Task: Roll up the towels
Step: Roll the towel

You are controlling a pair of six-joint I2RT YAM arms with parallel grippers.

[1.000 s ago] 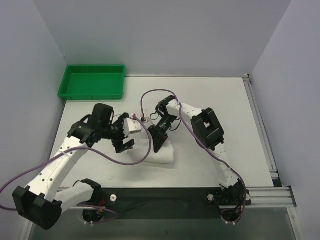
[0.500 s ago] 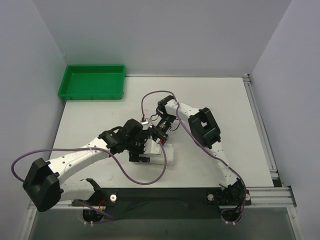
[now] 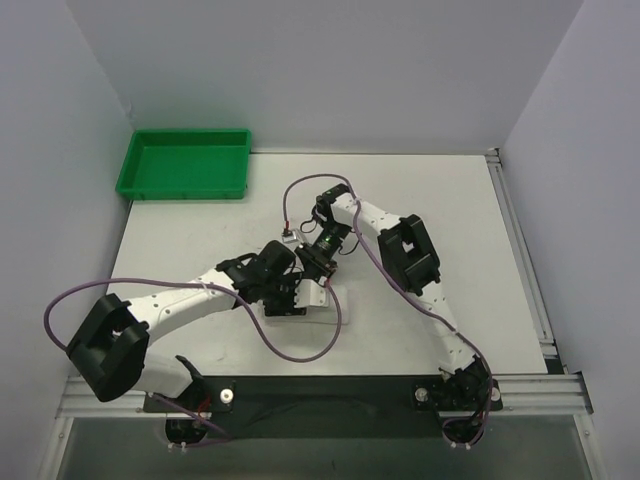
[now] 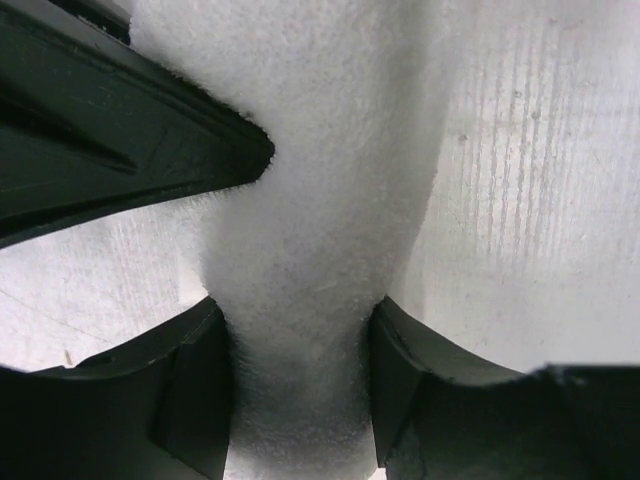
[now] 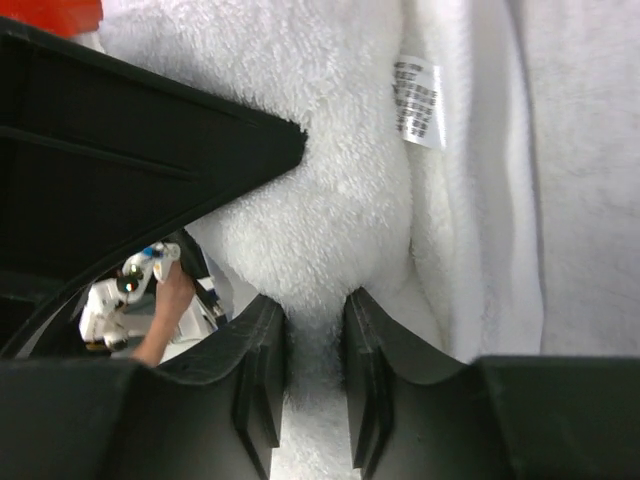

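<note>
The white towel (image 3: 320, 298) lies bunched in a small thick bundle at the table's middle, mostly covered by both grippers. My left gripper (image 3: 289, 298) sits on its left end. In the left wrist view (image 4: 297, 335) the jaws squeeze a thick fold of the towel (image 4: 320, 150). My right gripper (image 3: 318, 268) comes down on the bundle's far side. In the right wrist view (image 5: 315, 325) it pinches a narrow fold of the towel (image 5: 330, 180), whose care label (image 5: 418, 102) shows on an edge.
A green plastic tray (image 3: 185, 163) stands at the back left corner. Purple cables loop over the table, one in front of the towel (image 3: 300, 350). A metal rail (image 3: 522, 250) runs along the table's right edge.
My left arm came down from above the towel and closed on its left end. The towel bundle has stayed about as long as it was. The right gripper stayed on it, shifting slightly back.
</note>
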